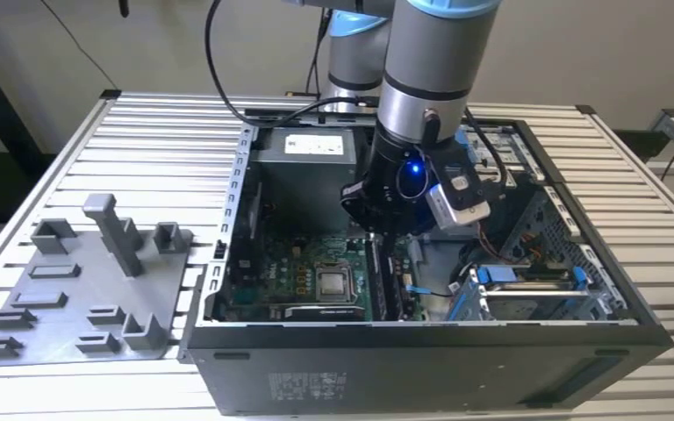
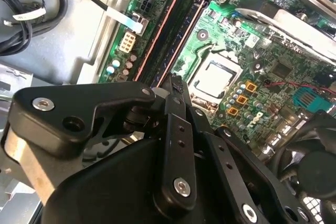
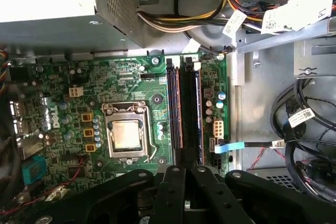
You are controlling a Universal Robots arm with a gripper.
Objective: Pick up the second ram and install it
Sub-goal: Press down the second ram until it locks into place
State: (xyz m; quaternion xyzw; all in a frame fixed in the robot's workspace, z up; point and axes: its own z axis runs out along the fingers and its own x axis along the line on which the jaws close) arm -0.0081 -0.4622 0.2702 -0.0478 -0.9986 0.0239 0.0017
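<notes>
Second ram (image 3: 191,108) appears as the dark stick standing in its slot just right of centre in the first wrist view, with the gripper (image 3: 188,169) directly over its lower end; we cannot tell whether the fingers clench it or have released it. If one end sits high, pressing could tilt it, jam the slot, or strain the green board (image 3: 63,77).
</notes>
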